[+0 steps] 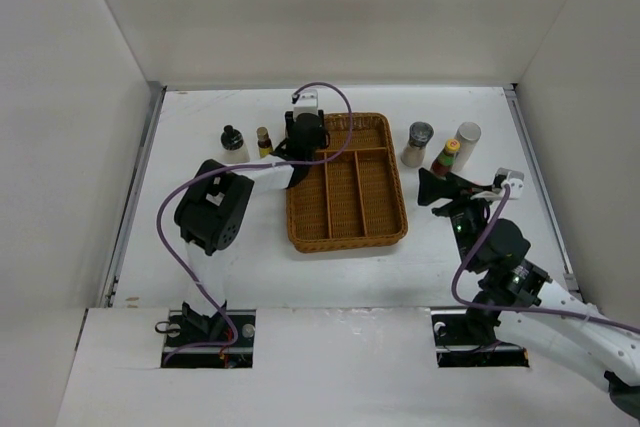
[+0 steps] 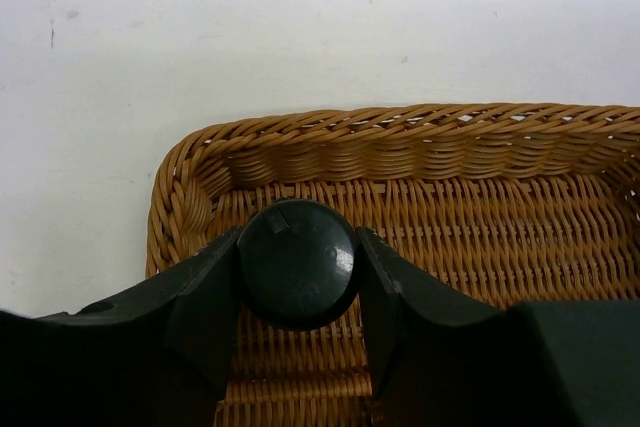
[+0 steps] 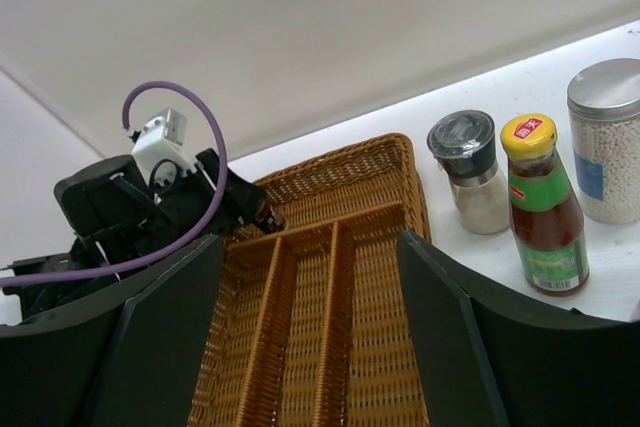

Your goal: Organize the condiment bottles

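My left gripper (image 1: 305,133) is shut on the black cap (image 2: 296,272) of a small dark bottle, held upright in the back left corner of the brown wicker tray (image 1: 347,227); its body peeks out below the fingers in the right wrist view (image 3: 263,216). Whether it touches the tray floor I cannot tell. My right gripper (image 1: 440,191) is open and empty, right of the tray. A black-capped white bottle (image 1: 232,144) and a small amber bottle (image 1: 264,140) stand left of the tray. A grey-capped shaker (image 1: 417,144), a yellow-capped sauce bottle (image 1: 446,158) and a white-beaded jar (image 1: 466,144) stand to its right.
The tray has one crosswise back compartment and three long front ones (image 3: 330,347). White walls close in the table on the left, back and right. The purple cable (image 1: 340,107) loops above the left wrist.
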`<action>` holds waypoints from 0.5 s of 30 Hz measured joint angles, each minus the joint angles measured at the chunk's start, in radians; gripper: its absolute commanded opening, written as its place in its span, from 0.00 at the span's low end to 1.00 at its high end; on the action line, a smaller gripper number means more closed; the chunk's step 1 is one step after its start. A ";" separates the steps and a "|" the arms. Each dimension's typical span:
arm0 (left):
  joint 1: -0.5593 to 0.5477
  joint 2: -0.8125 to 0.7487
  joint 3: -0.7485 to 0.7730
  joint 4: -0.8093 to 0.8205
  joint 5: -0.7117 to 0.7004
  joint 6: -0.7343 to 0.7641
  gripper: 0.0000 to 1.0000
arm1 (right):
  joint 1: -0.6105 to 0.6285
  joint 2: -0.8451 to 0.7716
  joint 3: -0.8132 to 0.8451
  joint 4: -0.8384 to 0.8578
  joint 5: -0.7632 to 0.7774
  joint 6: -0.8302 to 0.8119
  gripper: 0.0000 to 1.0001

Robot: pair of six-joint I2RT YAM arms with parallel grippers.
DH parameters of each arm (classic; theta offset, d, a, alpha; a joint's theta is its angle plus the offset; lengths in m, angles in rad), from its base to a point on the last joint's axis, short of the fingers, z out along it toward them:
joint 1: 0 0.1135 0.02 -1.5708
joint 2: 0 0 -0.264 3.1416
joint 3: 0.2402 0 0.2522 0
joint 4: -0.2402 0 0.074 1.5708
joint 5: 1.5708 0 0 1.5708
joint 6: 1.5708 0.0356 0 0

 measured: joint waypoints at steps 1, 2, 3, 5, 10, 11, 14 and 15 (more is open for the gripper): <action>-0.003 0.000 0.000 0.003 -0.003 0.000 0.45 | -0.004 -0.001 0.000 0.001 0.000 0.002 0.77; -0.004 0.002 0.000 0.004 -0.006 0.000 0.49 | -0.005 -0.001 0.000 0.001 0.000 0.002 0.78; -0.004 0.002 0.000 0.005 -0.008 0.000 0.55 | -0.005 -0.001 0.000 0.000 0.000 0.002 0.78; -0.004 0.003 -0.001 0.006 -0.011 0.001 0.66 | -0.009 0.000 0.000 0.000 -0.001 0.002 0.78; -0.004 0.003 -0.001 0.011 -0.016 0.000 0.80 | -0.017 0.006 0.000 0.000 -0.003 0.002 0.79; -0.004 0.003 -0.003 0.012 -0.018 0.000 0.82 | -0.019 0.008 0.000 -0.001 -0.003 0.002 0.79; -0.004 0.003 -0.010 0.013 -0.022 0.000 0.88 | -0.023 0.012 0.000 -0.001 -0.003 0.002 0.78; -0.005 0.002 -0.016 0.015 -0.025 0.000 0.90 | -0.023 0.012 0.000 -0.001 -0.003 0.002 0.77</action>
